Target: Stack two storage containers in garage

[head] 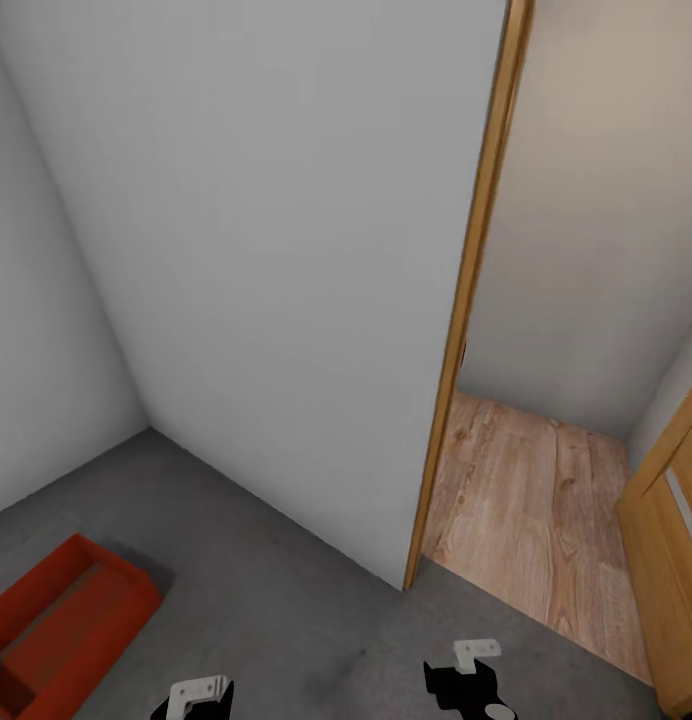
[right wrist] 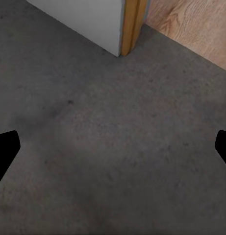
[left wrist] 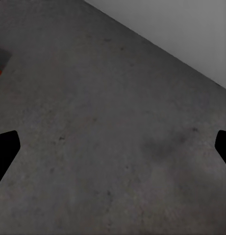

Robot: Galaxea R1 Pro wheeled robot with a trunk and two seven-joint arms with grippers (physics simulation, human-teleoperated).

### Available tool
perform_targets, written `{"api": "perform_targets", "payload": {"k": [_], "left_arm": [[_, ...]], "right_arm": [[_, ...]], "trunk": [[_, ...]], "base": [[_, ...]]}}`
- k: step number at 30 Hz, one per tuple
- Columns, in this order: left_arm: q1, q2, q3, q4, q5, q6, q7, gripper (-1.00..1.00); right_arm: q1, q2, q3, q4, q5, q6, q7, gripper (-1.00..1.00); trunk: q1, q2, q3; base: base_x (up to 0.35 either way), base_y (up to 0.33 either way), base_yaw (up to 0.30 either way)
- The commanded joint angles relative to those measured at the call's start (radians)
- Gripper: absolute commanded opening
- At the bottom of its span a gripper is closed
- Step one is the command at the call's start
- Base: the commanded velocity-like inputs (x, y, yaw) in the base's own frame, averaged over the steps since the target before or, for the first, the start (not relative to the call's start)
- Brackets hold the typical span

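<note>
I can read no text, label, brand, number or sign anywhere on my feeds. The red-orange storage container (head: 61, 625) at the lower left of the head view has plain walls (no marking on them), the white wall (head: 276, 280) is bare, and the wooden door frame (head: 473, 280) carries nothing legible either.

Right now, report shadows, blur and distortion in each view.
Head view: wide-angle tilt skews the doorframe; a soft shadow lies beside the storage container. Left wrist view: grainy floor with a faint dark smudge. Right wrist view: soft overall, no hard shadows.
</note>
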Motion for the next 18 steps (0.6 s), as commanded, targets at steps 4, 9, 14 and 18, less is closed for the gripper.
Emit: {"api": "perform_targets", "payload": {"k": [4,9,14,18], "left_arm": [[-0.001,-0.001,0.008,0.001,-0.005,-0.003,-0.008,1.00],[-0.001,-0.001,0.008,0.001,-0.005,-0.003,-0.008,1.00],[-0.001,-0.001,0.008,0.001,-0.005,-0.003,-0.008,1.00],[-0.001,-0.001,0.008,0.001,-0.005,-0.003,-0.008,1.00]], "right_arm": [[-0.001,0.000,0.005,0.001,0.000,-0.003,-0.005,1.00],[-0.001,0.000,0.004,0.001,0.000,-0.003,-0.005,1.00],[-0.001,0.000,0.005,0.001,0.000,-0.003,-0.005,1.00],[-0.001,0.000,0.004,0.001,0.000,-0.003,-0.005,1.00]], "trunk": [[0.000,-0.001,-0.001],[0.000,-0.001,-0.001],[0.000,-0.001,-0.001],[0.000,-0.001,-0.001]], "base": [[0.000,0.000,-0.106],[0.000,0.000,-0.214],[0.000,0.000,-0.253],[0.000,0.000,-0.261]]}}
